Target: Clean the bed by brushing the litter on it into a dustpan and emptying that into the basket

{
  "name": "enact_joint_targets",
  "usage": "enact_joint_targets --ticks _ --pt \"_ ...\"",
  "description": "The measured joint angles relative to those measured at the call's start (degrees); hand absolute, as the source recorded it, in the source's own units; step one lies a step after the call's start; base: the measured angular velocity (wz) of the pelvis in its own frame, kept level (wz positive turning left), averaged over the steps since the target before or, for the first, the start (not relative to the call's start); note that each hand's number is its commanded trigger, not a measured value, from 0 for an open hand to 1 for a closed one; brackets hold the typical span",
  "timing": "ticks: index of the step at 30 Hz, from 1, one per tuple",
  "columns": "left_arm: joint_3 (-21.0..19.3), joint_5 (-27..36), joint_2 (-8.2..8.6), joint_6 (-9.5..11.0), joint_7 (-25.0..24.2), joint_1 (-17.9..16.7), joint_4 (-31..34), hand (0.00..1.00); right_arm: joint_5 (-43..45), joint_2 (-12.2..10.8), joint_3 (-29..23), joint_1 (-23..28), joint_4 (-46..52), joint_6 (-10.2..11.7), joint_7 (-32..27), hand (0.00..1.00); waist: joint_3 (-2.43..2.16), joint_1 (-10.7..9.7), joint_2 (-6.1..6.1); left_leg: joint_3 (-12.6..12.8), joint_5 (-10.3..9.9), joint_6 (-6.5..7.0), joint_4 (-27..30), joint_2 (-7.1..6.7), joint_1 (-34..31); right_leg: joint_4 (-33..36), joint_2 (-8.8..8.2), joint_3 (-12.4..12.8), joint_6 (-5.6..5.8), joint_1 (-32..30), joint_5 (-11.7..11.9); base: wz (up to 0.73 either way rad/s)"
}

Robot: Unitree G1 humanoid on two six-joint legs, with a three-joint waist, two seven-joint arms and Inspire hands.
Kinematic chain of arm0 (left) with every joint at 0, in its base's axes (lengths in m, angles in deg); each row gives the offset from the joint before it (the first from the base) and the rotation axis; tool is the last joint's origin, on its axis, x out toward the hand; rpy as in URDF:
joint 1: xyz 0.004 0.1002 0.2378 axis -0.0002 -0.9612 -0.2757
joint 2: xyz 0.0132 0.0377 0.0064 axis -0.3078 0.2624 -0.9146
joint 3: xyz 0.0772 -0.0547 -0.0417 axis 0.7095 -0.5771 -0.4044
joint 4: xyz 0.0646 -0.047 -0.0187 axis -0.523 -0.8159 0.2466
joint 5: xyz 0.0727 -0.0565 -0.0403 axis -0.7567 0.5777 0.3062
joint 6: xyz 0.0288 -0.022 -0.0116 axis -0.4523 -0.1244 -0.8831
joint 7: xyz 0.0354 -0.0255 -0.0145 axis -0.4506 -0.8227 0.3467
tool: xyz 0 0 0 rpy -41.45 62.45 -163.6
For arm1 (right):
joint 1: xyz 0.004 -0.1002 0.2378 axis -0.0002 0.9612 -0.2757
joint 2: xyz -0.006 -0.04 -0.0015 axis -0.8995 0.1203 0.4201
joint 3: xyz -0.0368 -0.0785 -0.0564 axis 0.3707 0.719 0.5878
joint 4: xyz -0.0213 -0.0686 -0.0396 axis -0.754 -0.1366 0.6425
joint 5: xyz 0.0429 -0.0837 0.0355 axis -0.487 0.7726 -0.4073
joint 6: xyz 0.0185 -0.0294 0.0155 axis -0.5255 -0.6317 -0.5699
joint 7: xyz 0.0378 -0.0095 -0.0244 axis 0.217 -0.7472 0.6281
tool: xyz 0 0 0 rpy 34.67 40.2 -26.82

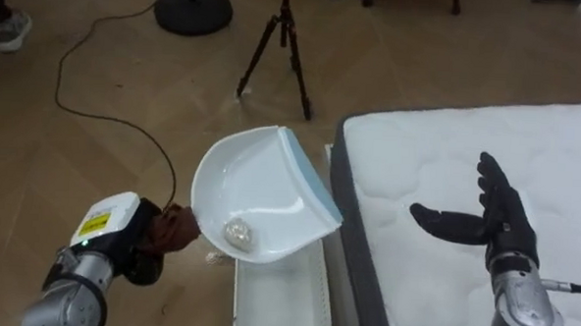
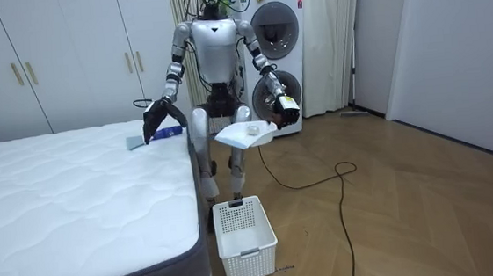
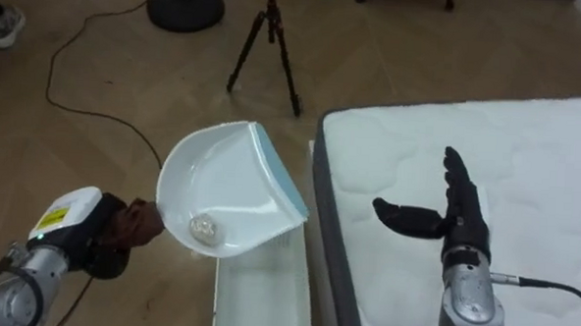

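So the dustpan (image 1: 260, 196) is up in the air next to the bed (image 1: 467, 161), right above the white basket (image 1: 285, 291) on the floor. The left hand (image 1: 170, 231) has its fingers curled round the handle end, and that looks like the only sensible place to hold it. The right hand (image 1: 485, 216) hovers over the mattress with fingers straight and thumb out, holding nothing.

Handling-wise I'd guess thin stiff plastic, really light, with a smooth slick inside. The little crumpled wad (image 1: 238, 234) sitting in it probably weighs next to nothing and will slide or roll at the slightest tilt, so wrist angle matters more than grip force.

Direction: the long axis runs from the handle at the robot's left out to the blue lip (image 1: 309, 183), which points toward the bed edge. The wad sits at the back by the handle, so I reckon the lip has to dip before anything falls into the basket.
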Motion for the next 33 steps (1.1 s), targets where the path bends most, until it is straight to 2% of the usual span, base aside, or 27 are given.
enact_joint_targets --ticks 1,2,3,4,5,6,7,8,10,12,14,15,18,22,23,24,29,31,33 --pt "-0.4 -0.3 0.04 -0.2 -0.2 0.0 -0.1 1.0 0.0 0.0 0.0 -0.1 0.0 0.2 -0.2 0.0 -0.08 0.2 -0.1 0.9 -0.4 -0.53 0.0 -0.03 -0.2 -0.5 -0.16 -0.3 -0.61 1.1 1.1 0.0" --pt "-0.7 -0.2 -0.24 -0.6 -0.6 0.1 -0.1 1.0 0.0 0.1 0.2 -1.1 -0.1 0.4 -0.5 0.0 -0.01 0.0 0.36 7.5 -1.6 -1.54 0.7 1.84 -1.9 -2.4 -0.31 -2.2 -1.08 2.1 0.5 0.49" --pt "-0.6 0.0 -0.47 -0.7 -1.1 0.9 -0.3 1.0 -0.1 0.2 0.1 -1.8 -0.2 1.0 -1.0 0.0 0.05 -1.8 1.63 19.2 -3.6 -0.9 3.0 5.91 -4.8 -2.1 -0.4 -4.5 -1.46 2.1 -1.1 0.8" --pt "-0.2 -0.1 -0.47 -0.7 -1.5 1.7 -0.7 1.0 -0.1 0.2 0.0 -1.7 -0.6 1.4 -1.4 0.0 0.08 -2.5 1.96 24.1 -4.3 -0.29 4.4 7.66 -5.8 -1.1 -0.43 -4.6 -1.2 1.9 -2.4 1.16" --pt "0.8 -0.1 -0.34 -0.8 -1.6 3.4 -1.8 1.0 -0.2 0.2 0.1 -1.7 -2.3 1.6 -1.5 0.0 0.07 -2.4 1.88 27.9 -4.8 0.11 6.3 8.86 -6.1 2.6 -0.64 -4.1 -0.59 0.8 -5.3 0.78" --pt "1.1 -0.1 -0.06 -1.0 -1.6 3.4 -2.0 1.0 -0.3 0.2 0.1 -1.7 -3.0 1.6 -1.1 0.0 0.0 -2.0 1.64 28.3 -4.8 0.12 6.6 8.74 -5.7 4.3 -0.99 -4.0 -0.3 0.2 -6.4 0.56" --pt "2.0 -0.1 0.05 -1.3 -1.6 2.8 -2.0 1.0 -0.3 0.4 0.2 -1.7 -3.4 1.7 0.2 0.0 0.08 -1.6 2.04 28.5 -4.8 0.16 6.3 8.46 -4.8 5.2 -0.85 -4.2 0.03 0.0 -7.2 0.23" --pt "2.0 -0.2 0.0 -1.3 -1.6 1.8 -2.0 1.0 -0.3 0.6 0.2 -2.1 -3.5 2.0 0.9 0.0 -0.05 -1.2 2.24 29.5 -4.7 0.28 5.4 8.32 -4.1 4.8 -1.07 -4.3 -0.49 0.0 -7.4 0.16" --pt "2.0 -0.2 -0.04 -2.0 -1.6 1.2 -2.4 1.0 0.0 1.1 0.2 -3.3 -3.9 2.5 1.0 0.0 -0.07 -0.8 3.61 29.9 -4.6 0.46 4.7 8.26 -4.2 4.8 -1.6 -4.2 -0.86 -0.1 -7.7 0.03" --pt "1.9 -0.2 -0.42 -3.0 -1.6 1.4 -2.6 1.0 0.7 1.6 0.2 -4.2 -5.2 2.6 1.0 0.0 -0.24 -0.6 4.78 30.0 -3.9 1.61 2.7 8.19 -3.9 4.9 -1.7 -3.6 -0.94 -0.3 -7.8 0.05" --pt "1.9 -0.1 -1.23 -2.9 -1.5 2.2 -2.7 1.0 1.1 1.6 0.2 -5.3 -7.1 2.9 0.8 0.0 -0.23 -0.7 4.94 30.0 -3.3 2.58 1.1 8.06 -3.8 5.6 -1.73 -3.6 -0.91 -1.2 -8.2 0.07" --pt "2.0 -0.1 -1.66 -2.9 -1.5 2.9 -3.1 1.0 1.6 1.6 0.2 -6.2 -7.9 3.0 0.5 0.0 -0.2 -1.0 4.96 30.0 -2.7 3.61 0.7 7.85 -4.2 7.0 -2.03 -3.6 -1.15 -2.5 -8.7 0.05" --pt "1.9 -0.2 -1.9 -2.7 -1.5 4.5 -4.5 1.0 2.5 2.2 0.1 -7.4 -8.6 3.8 0.2 0.0 -0.11 -1.6 5.26 30.7 -2.0 4.75 0.1 7.3 -5.5 9.7 -2.89 -3.4 -1.74 -5.3 -9.9 0.02" --pt "2.0 -0.2 -2.57 -2.3 -1.4 6.9 -6.3 1.0 4.5 2.8 0.2 -8.8 -11.7 4.7 -0.1 0.0 0.18 -2.7 6.08 31.5 -1.6 5.9 0.2 7.13 -8.2 12.8 -3.22 -2.2 -2.18 -9.4 -10.4 0.02" --pt "2.0 -0.2 -2.62 -2.3 -1.4 7.2 -6.8 1.0 4.5 2.8 0.2 -9.0 -12.8 4.7 -0.1 0.0 0.26 -3.1 6.49 31.7 -1.7 7.22 0.1 7.12 -8.8 13.8 -3.15 -1.5 -2.17 -10.5 -10.6 0.0" --pt "2.2 -0.2 -2.65 -2.2 -1.4 7.6 -7.4 1.0 4.5 2.9 0.2 -9.0 -13.6 4.7 -0.3 0.0 0.45 -3.4 6.8 32.6 -1.9 7.76 0.1 7.13 -9.4 15.0 -3.28 -0.9 -2.15 -11.7 -10.9 -0.05" --pt "2.3 -0.3 -3.22 -1.2 -1.1 9.2 -11.1 1.0 4.6 3.4 0.2 -9.0 -13.8 4.6 -0.5 0.0 0.79 -4.2 8.49 34.3 -1.6 8.46 2.3 6.35 -14.5 19.1 -4.42 0.8 -2.13 -18.3 -11.3 -0.09" --pt "2.8 -1.5 -4.1 -1.1 -1.1 10.1 -12.4 1.0 5.3 3.4 0.3 -9.0 -13.9 4.6 -1.0 0.0 1.06 -4.9 9.03 34.4 -1.6 8.56 2.9 6.35 -15.7 19.5 -4.66 0.6 -2.12 -19.3 -11.3 0.02" --pt "5.5 -1.7 -6.07 -1.2 -1.0 11.2 -12.8 1.0 5.7 3.5 0.5 -9.2 -14.0 4.6 -1.6 0.0 1.33 -5.6 10.06 34.5 -1.5 8.78 3.2 6.1 -16.9 20.0 -5.2 0.2 -2.09 -20.6 -11.3 0.02"
